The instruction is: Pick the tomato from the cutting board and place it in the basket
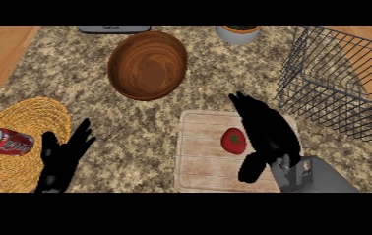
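Observation:
A red tomato (233, 140) lies on the pale wooden cutting board (203, 155) at the lower middle. My right hand (265, 131) hovers over the board's right half, just right of the tomato, fingers straight and pointing up the view, thumb below the tomato; it is open and holds nothing. The dark wire basket (327, 81) stands at the right, beyond the board. Low at the left, my left hand (64, 155) rests open with fingers up.
A brown wooden bowl (147, 64) sits at the upper middle. A woven straw mat (33, 131) at the left carries a red can (15, 141). A grey pot (238, 32) and a grey device (114, 29) line the far edge.

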